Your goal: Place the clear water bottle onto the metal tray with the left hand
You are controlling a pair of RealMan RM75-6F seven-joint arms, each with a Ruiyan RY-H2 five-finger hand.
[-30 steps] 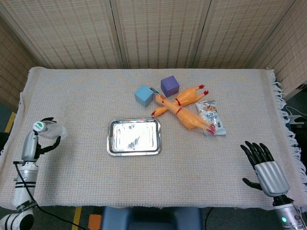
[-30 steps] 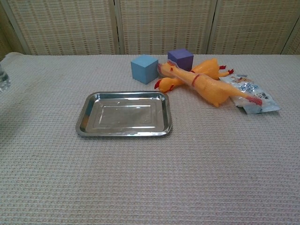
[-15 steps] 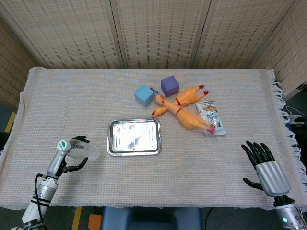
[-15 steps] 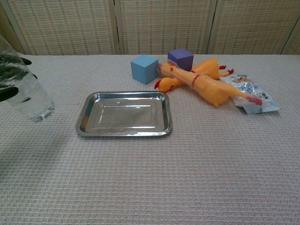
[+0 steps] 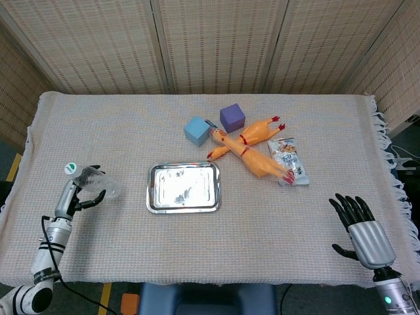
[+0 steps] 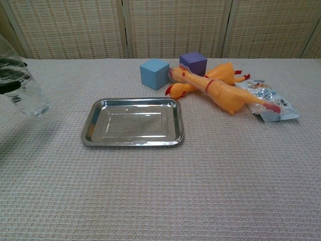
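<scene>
My left hand (image 5: 84, 190) grips the clear water bottle (image 5: 98, 183), which has a green-and-white cap (image 5: 70, 168), and holds it tilted above the cloth to the left of the metal tray (image 5: 184, 188). In the chest view the bottle (image 6: 27, 93) hangs at the far left edge with dark fingers (image 6: 11, 65) wrapped round it, its base clear of the tray (image 6: 133, 122). The tray holds nothing. My right hand (image 5: 361, 226) hovers over the table's near right corner, fingers spread, holding nothing.
Behind the tray lie a blue cube (image 5: 196, 130), a purple cube (image 5: 231, 117), two rubber chickens (image 5: 252, 154) and a foil snack packet (image 5: 289, 159). The cloth-covered table (image 5: 118, 118) ends in a fringed edge at the right.
The left hand and the bottle swung in toward the tray, then drew back a little to the left and farther from me. The right hand has stayed still.
</scene>
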